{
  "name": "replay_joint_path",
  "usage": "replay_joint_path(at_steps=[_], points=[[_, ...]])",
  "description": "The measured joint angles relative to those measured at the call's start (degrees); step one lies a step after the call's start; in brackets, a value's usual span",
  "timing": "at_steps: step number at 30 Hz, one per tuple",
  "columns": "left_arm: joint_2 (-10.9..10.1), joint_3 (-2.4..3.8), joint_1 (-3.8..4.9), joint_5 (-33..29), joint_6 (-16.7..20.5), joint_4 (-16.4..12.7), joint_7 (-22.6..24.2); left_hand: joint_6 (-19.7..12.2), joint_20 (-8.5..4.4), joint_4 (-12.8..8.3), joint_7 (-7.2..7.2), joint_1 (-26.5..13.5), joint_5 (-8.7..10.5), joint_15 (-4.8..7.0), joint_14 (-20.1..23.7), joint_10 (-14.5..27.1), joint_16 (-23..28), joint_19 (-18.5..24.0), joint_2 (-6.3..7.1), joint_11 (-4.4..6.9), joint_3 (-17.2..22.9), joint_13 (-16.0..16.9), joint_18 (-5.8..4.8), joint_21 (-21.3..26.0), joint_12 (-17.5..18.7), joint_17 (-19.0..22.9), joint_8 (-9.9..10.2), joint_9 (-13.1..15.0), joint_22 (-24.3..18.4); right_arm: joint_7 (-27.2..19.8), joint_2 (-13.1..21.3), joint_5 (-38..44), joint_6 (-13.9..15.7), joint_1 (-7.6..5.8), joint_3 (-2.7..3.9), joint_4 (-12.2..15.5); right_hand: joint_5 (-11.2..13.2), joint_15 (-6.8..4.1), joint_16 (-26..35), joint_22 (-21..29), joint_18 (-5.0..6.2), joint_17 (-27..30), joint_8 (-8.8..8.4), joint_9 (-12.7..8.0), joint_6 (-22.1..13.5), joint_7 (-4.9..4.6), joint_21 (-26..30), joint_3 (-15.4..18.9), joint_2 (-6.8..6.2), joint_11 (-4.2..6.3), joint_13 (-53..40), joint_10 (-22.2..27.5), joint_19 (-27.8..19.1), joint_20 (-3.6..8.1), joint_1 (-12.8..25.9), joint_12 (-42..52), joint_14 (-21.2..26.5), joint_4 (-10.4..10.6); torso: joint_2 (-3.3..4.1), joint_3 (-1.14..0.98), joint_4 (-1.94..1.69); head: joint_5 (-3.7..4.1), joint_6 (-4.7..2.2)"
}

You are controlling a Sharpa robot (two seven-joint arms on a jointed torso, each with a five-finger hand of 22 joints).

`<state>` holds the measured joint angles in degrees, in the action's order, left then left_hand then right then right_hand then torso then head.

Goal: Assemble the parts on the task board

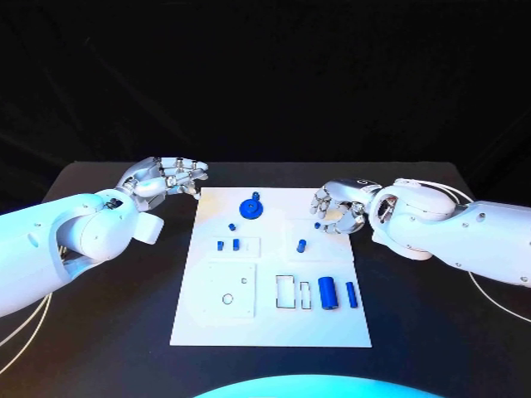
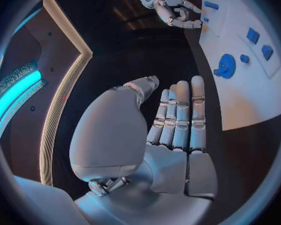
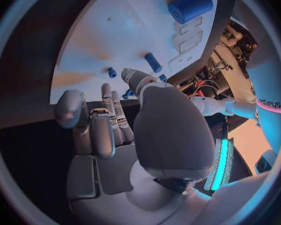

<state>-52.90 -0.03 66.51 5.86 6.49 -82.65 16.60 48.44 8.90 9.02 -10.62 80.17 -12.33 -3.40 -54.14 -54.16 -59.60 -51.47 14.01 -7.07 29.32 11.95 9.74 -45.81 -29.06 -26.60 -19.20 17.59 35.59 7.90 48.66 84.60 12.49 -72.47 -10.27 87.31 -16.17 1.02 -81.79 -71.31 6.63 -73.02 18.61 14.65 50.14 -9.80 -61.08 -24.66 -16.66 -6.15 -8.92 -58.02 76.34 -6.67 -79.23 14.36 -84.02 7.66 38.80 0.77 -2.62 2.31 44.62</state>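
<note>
Starting at the left robot hand (image 1: 167,177), we see it hovering over the dark tabletop (image 1: 110,298) just off the task board's (image 1: 218,327) 11 o'clock corner, its fingers (image 2: 178,115) held straight and close together with nothing between them in the left wrist view. Our right robot hand (image 1: 341,209) sits at the board's 2 o'clock edge, fingers curled loosely, and the right wrist view shows its fingers (image 3: 106,120) bent over an empty palm; it holds no part. Moving outward from the hands, we find a blue round gear-like part (image 1: 252,207) lying near the board's 12 o'clock edge, between the two hands. Just toward 6 o'clock of it lies a tiny blue piece (image 1: 233,225), then two small blue pegs (image 1: 227,245) side by side on a flat oblong plate. Two small blue pegs stand at the board's 3 o'clock side, near the right robot hand. Farther toward 5 o'clock, we see a thick blue cylinder (image 1: 328,293) and a slimmer blue bar (image 1: 352,294) lying side by side, next to outlined rectangular slots (image 1: 293,292). At 7 o'clock a square panel with a small ring (image 1: 229,298) is set in the board.
</note>
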Motion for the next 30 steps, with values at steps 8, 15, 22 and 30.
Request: replay_joint_path(at_steps=[8,15,22,30], points=[[-0.22,-0.01,-0.01,-3.37,-0.24,-0.51,1.59,-1.33,0.33,0.15,-0.93,0.0,0.0,-0.2,0.2,0.21,0.38,-0.33,0.0,-0.21,-0.47,-0.29,-0.01,1.06,0.0,0.33,0.0,-0.38,-0.81,2.26,-0.84,3.73,-0.68,0.62,-0.07,0.07,0.0,0.0,-0.26,-0.58,0.0,-0.33,0.0,-0.12,0.63,0.55,-0.27,0.06,0.35,0.39,0.37,-0.47,0.23,-0.19,-0.35,0.0,0.0,-0.06,-0.01,-0.04,-0.02,0.01,0.12],[-0.26,-0.01,-0.01,-4.4,-0.24,-0.6,2.17,-1.96,0.33,0.4,-1.16,0.19,0.0,-0.2,0.2,0.47,0.38,-0.57,-0.19,-0.47,-0.72,-0.42,-0.02,1.32,0.0,0.49,0.0,-0.52,-1.08,3.16,-1.48,4.86,-0.68,1.06,-0.09,-0.27,0.0,0.0,-0.54,-2.23,0.0,-0.7,0.0,-0.17,3.12,0.64,-2.7,-3.71,2.36,0.8,1.23,-3.16,1.55,0.11,-0.67,0.22,0.0,0.33,0.01,-0.11,-0.01,-0.08,0.18],[-0.28,-0.01,-0.01,-4.82,-0.24,-0.62,2.38,-2.27,0.31,0.24,-1.23,0.27,0.0,-0.2,0.2,0.64,0.38,-0.75,-0.26,-0.64,-0.87,-0.48,-0.02,1.54,0.0,0.53,0.0,-0.53,-1.21,3.51,-2.05,5.16,-0.52,1.55,-0.07,-0.83,0.0,-0.04,-0.55,-2.95,0.0,-0.49,0.0,-0.12,4.61,1.07,-3.16,-7.48,3.02,1.09,2.03,-5.01,1.96,0.52,-0.92,0.22,0.03,-0.14,0.03,-0.14,0.03,-0.18,0.25],[-0.31,-0.02,-0.01,-4.89,-0.26,-0.66,2.41,-2.37,0.42,0.24,-1.15,0.4,0.0,-0.3,0.3,0.72,0.38,-0.85,-0.4,-0.72,-0.86,-0.51,-0.02,1.54,0.0,0.56,0.0,-0.53,-1.28,3.58,-2.69,5.29,0.02,1.92,0.15,-1.71,0.0,-0.43,-0.77,-3.34,0.0,-0.49,0.24,0.07,5.33,1.17,-3.65,-8.65,3.26,1.23,2.05,-5.78,1.96,0.52,-0.68,0.14,-0.01,-0.39,0.03,-0.17,0.04,-0.09,0.37]])
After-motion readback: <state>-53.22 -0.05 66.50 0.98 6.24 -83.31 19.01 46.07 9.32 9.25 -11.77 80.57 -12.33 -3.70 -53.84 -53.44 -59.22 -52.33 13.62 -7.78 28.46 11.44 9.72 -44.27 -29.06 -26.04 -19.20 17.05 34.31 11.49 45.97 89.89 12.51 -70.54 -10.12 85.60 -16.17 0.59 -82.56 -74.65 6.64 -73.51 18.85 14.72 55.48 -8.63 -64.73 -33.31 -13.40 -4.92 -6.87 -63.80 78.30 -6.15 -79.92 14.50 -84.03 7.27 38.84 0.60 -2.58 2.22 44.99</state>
